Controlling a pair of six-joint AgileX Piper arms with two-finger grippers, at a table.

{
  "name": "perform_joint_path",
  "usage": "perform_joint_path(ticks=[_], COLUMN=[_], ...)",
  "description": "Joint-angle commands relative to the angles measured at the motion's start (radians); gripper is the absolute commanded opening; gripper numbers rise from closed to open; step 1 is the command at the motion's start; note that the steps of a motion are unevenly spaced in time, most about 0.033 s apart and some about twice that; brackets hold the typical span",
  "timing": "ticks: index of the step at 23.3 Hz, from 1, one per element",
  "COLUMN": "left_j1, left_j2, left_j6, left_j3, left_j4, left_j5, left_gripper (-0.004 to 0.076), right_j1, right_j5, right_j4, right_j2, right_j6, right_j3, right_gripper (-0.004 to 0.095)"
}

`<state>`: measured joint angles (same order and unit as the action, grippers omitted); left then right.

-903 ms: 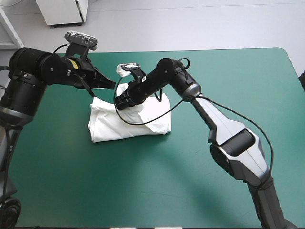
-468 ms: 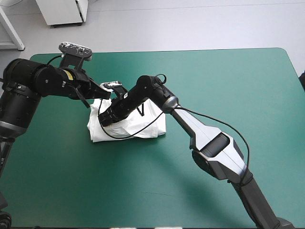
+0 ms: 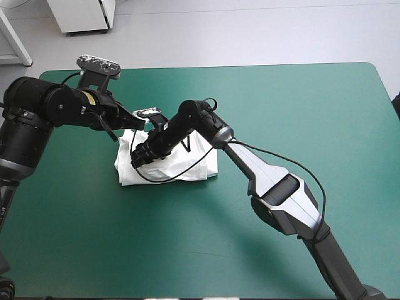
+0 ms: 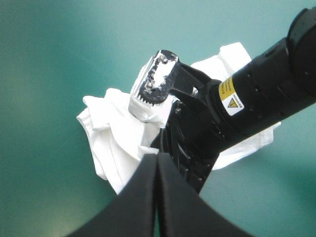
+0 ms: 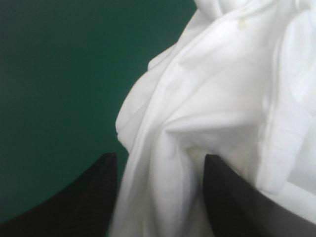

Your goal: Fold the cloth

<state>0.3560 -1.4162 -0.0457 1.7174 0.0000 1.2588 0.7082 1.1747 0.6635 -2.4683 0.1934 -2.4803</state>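
One folded T-shirt [image 3: 132, 176] on teal-green cover [image 3: 281, 106]

I see the T-shirt [image 3: 203, 169] as a folded bundle on the teal-green table [image 3: 281, 112], left of centre. My right tool [image 3: 136, 158] rests on its left part; my left tool [image 3: 145, 123] hangs at its far edge.

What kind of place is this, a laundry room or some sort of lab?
Probably a robotics lab or test bench: a left arm and right arm reach over a teal-green table with a bundled white T-shirt on it.
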Motion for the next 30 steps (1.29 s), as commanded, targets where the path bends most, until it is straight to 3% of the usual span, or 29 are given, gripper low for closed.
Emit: perform_joint_path(ticks=[1, 4, 9, 13, 15, 21, 25, 30], left_j1=[-0.001, -0.001, -0.001, -0.001, -0.001, -0.001, -0.001, -0.001], left_j2=[0.037, 0.038, 0.057, 0.055, 0.053, -0.027, -0.086, -0.109], left_j6=[0.011, 0.011, 0.011, 0.009, 0.009, -0.019, -0.06, -0.08], left_j3=[0.02, 0.02, 0.02, 0.02, 0.02, 0.02, 0.02, 0.02], left_j4=[-0.007, -0.007, 0.008, 0.024, 0.032, -0.01, -0.042, -0.04], left_j5=[0.03, 0.03, 0.03, 0.029, 0.027, -0.07, -0.115, -0.115], left_gripper=[-0.0009, -0.0009, -0.0009, -0.0009, -0.0009, 0.0004, 0.011, 0.0363], right_j1=[0.001, -0.009, -0.142, -0.258, -0.307, -0.394, -0.398, -0.398], right_j5=[0.041, 0.041, 0.045, 0.046, 0.046, 0.045, 0.043, 0.029], right_j4=[-0.037, -0.093, -0.155, -0.265, -0.336, -0.406, -0.387, -0.287], right_j2=[0.077, 0.085, 0.117, 0.217, 0.293, 0.599, 0.678, 0.669], right_j6=[-0.02, -0.037, -0.135, -0.167, -0.167, -0.097, -0.026, 0.03], right_j3=[-0.071, -0.145, -0.385, -0.334, -0.217, 0.49, 0.738, 0.779], right_gripper=[0.0566, 0.0566, 0.0566, 0.0566, 0.0565, 0.0566, 0.0566, 0.0566])
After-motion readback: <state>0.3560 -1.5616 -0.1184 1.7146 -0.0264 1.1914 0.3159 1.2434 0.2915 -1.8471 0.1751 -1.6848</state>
